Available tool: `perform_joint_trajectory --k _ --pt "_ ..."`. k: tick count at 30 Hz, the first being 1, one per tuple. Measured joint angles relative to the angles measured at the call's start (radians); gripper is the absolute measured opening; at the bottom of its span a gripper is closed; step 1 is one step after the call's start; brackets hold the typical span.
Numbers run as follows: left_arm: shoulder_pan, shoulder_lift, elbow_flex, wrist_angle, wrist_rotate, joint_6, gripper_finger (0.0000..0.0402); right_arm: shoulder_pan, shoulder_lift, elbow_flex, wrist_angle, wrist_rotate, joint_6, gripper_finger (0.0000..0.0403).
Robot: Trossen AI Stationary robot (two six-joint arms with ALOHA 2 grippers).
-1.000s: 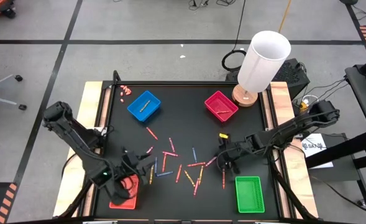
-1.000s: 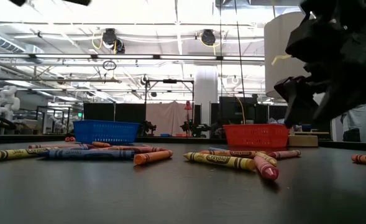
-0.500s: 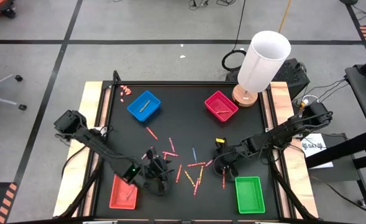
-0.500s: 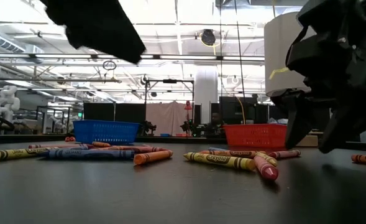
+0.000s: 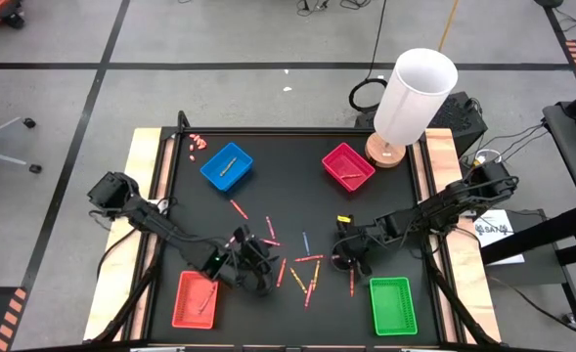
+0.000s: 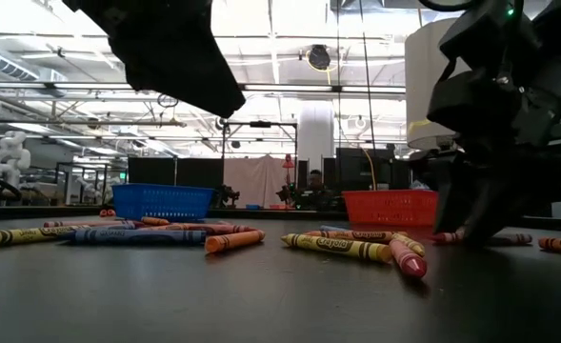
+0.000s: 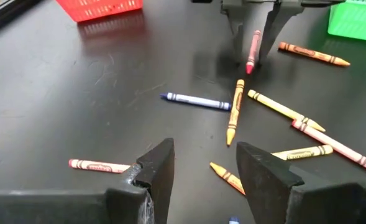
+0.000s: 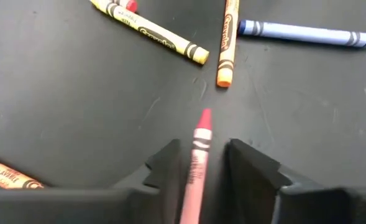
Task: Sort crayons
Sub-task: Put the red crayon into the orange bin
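Note:
Several crayons point(image 5: 302, 266), red, pink, orange, yellow and blue, lie scattered flat on the black table's middle. My right gripper point(image 8: 201, 155) points slanting down at the table, open. Its fingers stand on either side of a pink crayon point(image 8: 201, 134), with a gap on each side; the left wrist view shows the same pink crayon point(image 7: 252, 50). My left gripper point(image 7: 204, 155) hovers open above the left part of the scatter point(image 5: 258, 269), over an orange crayon point(image 7: 227, 177) and beside a red one point(image 7: 99, 166). It holds nothing.
Four trays stand around the scatter: blue point(image 5: 227, 166) at the far left, magenta point(image 5: 348, 166) at the far right, red point(image 5: 194, 299) at the near left, green point(image 5: 393, 305) at the near right. A white cylinder point(image 5: 415, 98) stands at the far right corner, and tiny pink bits point(image 5: 198, 143) lie at the far left.
My left gripper has swung from above the red tray toward the table's middle and sunk a little, turning as it went; it now hangs over the crayons. My right gripper has sunk to the table around the pink crayon, and the gap between its fingers has narrowed.

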Motion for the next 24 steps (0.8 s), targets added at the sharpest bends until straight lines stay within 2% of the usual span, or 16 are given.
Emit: perform_joint_trajectory --k 12,18,24 --pt "0.007 0.0 0.0 0.0 0.0 0.0 0.0173 0.0 0.001 0.0 -0.004 0.005 -0.044 0.001" --pt "0.007 0.0 0.0 0.0 0.0 0.0 0.0173 0.0 0.002 0.0 0.015 0.005 -0.056 0.0011" --pt "0.007 0.0 0.0 0.023 0.0 0.0 0.0173 0.01 0.008 0.078 -0.044 0.008 -0.011 0.0003"
